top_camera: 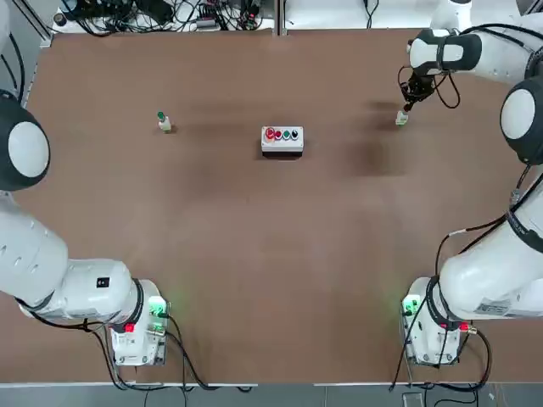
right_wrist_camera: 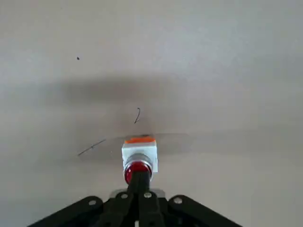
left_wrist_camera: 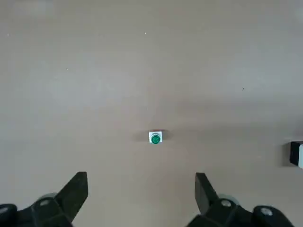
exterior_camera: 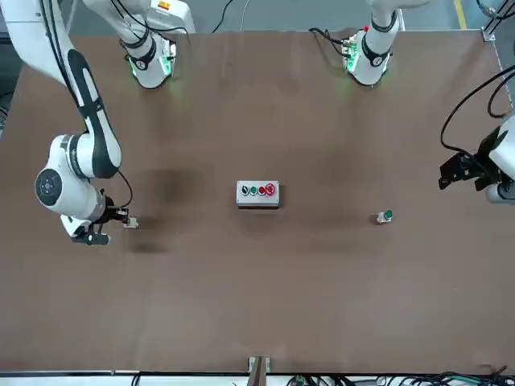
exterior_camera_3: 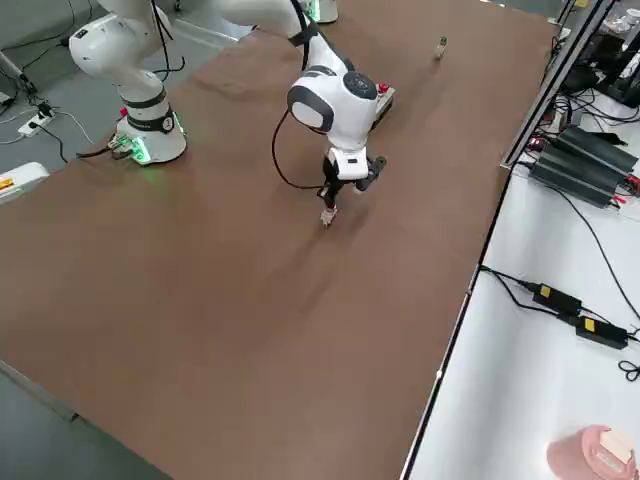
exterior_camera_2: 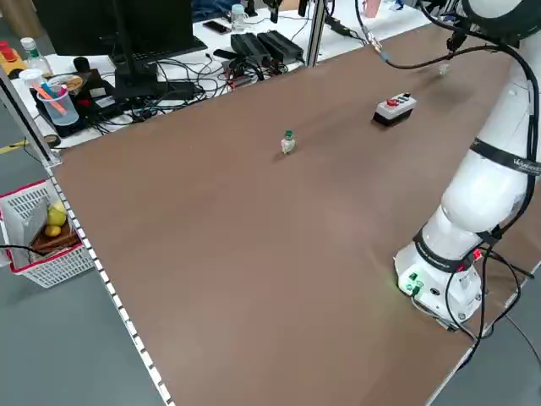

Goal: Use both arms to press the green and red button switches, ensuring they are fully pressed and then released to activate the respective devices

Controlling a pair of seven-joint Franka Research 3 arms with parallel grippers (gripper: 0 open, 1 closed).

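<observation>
Two button switches, one to each side of the worktop (top_camera: 280,237). Item: green switch (top_camera: 165,123), pale base, green cap uppermost, standing on the far left part of the worktop. Item: red switch (right_wrist_camera: 139,158), pale base with an orange patch, on the right part of the worktop, directly at the right gripper's tip. Item: right gripper (right_wrist_camera: 138,176), fingers together, above the red cap (whether the cap is pushed in, one cannot tell). Item: left gripper (left_wrist_camera: 142,189), fingers wide with nothing between them, raised over the left part of the worktop. Item: white button box (top_camera: 282,142), with red, green and dark buttons, lying between the two switches.
</observation>
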